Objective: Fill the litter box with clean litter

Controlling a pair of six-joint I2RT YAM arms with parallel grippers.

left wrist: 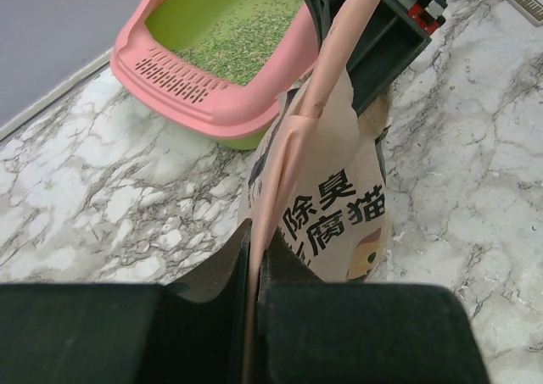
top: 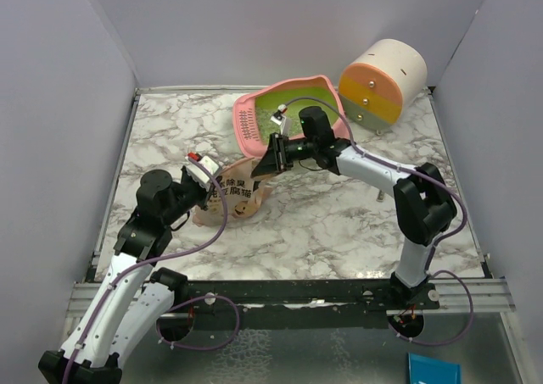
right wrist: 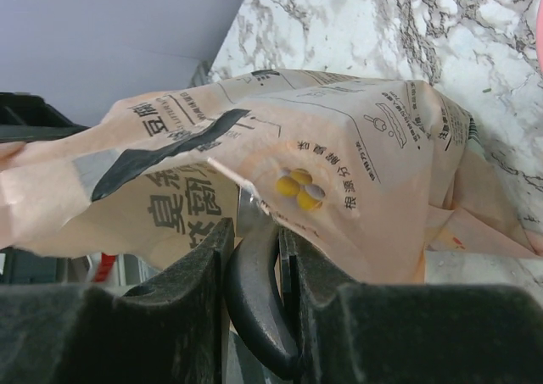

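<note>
Left tool (left wrist: 254, 265) pinching pouch (left wrist: 339, 214) edge, right tool (right wrist: 254, 240) clamped on dark scoop handle (right wrist: 254, 308) at its mouth, litter box (left wrist: 195, 104) only thinly covered with clean litter (left wrist: 246, 36), most filling looks left

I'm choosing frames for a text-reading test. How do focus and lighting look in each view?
Top external: soft, even light, faint shadows, pouch print small. Left wrist: pouch print crisp, litter box sharp, left fingers a dark, featureless mass. Right wrist: print legible though inverted; right fingers and the dark curved object between them underexposed.
</note>
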